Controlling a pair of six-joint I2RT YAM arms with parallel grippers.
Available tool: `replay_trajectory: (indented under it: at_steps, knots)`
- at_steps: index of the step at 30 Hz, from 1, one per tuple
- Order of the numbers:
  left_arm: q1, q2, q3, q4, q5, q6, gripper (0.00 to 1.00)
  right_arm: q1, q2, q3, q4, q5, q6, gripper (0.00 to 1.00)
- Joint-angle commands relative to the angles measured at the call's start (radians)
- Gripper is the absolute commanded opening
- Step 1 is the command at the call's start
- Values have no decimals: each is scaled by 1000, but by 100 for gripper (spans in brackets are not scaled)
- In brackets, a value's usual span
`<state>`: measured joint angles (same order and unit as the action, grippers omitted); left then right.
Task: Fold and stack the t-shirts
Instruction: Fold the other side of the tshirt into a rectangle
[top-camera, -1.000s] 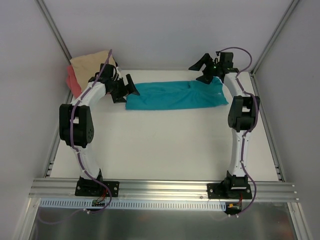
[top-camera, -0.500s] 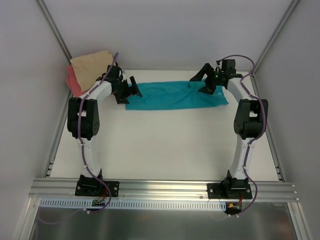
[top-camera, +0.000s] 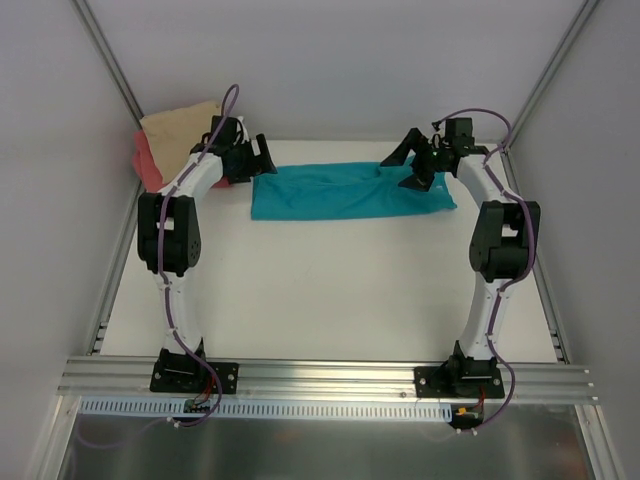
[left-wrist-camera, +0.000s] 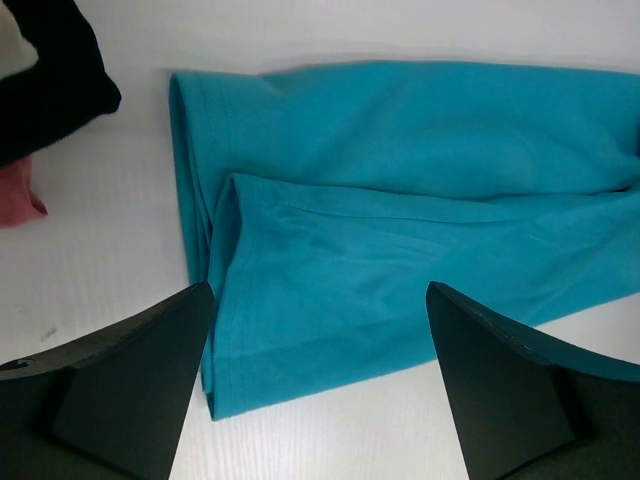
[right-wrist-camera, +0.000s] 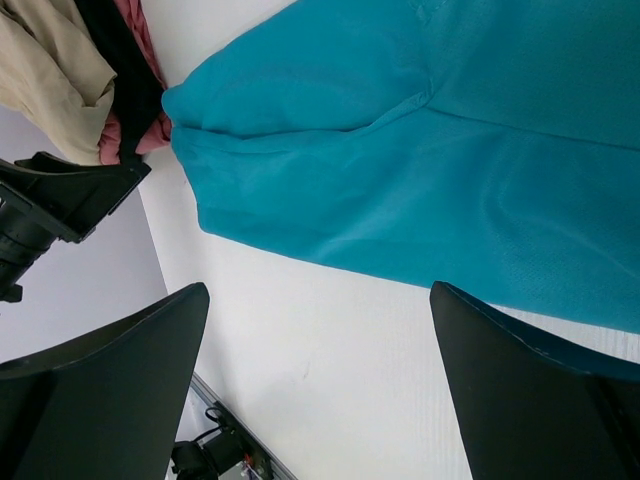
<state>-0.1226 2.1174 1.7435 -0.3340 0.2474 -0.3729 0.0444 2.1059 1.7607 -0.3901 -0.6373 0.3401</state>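
Teal cotton t-shirt (top-camera: 350, 190), folded into a long band, lay on the white table (top-camera: 320, 290) between the grippers. The left gripper (top-camera: 264, 160) hovered at one end, fingers spread wide. The right gripper (top-camera: 409, 166), equally spread, hung over the other end. Behind the left gripper, a tan-beige t-shirt (top-camera: 180, 135) apparently rested on a coral-pink t-shirt (top-camera: 148, 165).

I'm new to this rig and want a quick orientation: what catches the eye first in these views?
A teal tee, folded into a long band, lies across the far part of the table. The left end effector is poised open at its left end and the right end effector is open above its right part. In the far left corner sits a heaped tan tee, with a pink tee peeking out at its near edge.
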Motion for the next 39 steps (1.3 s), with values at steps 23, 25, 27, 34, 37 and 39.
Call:
replay_trajectory:
  at_steps: [23, 25, 27, 34, 37, 39]
  knots:
    - [14, 133, 59, 35, -17, 91, 26, -26, -81, 33, -145, 5, -75, 99]
    - [15, 131, 59, 33, -16, 89, 17, -26, -80, 31, -144, 7, -73, 100]
    - [15, 130, 57, 30, -17, 88, 13, -25, -78, 31, -144, 8, -72, 99]
    - [18, 116, 41, 24, -23, 86, 0, -26, -78, 29, -144, 8, -72, 100]
    - [18, 89, 24, 13, -34, 88, 0, -26, -81, 25, -145, 7, -73, 100]
    - [17, 61, 7, 1, -46, 91, 0, -26, -83, 19, -139, 4, -72, 99]
